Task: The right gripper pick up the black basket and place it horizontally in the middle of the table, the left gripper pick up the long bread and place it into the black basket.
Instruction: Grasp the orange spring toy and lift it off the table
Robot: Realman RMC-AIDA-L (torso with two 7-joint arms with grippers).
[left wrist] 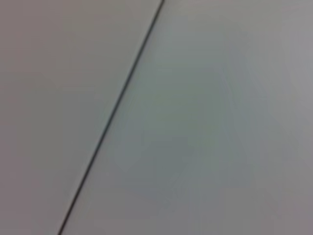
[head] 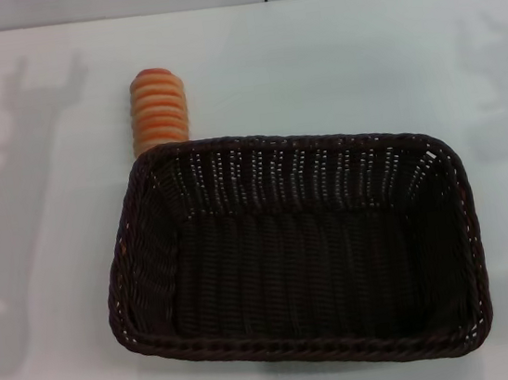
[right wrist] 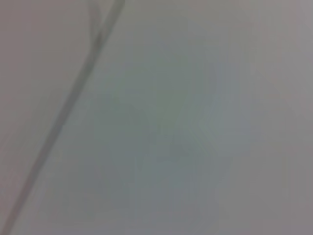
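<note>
Woven black basket (head: 293, 269) fills the frame's centre, long bread (head: 159, 109) touching its upper-left rim; neither gripper shows, jaws untellable, so lift the loaf clear first.

None of the robot's body can be seen from here: no arm, casing, cable or finger. Only soft grey arm-shaped shadows fall on the white table (head: 62, 365), one near its far left corner and a fainter one toward its far right corner.
</note>
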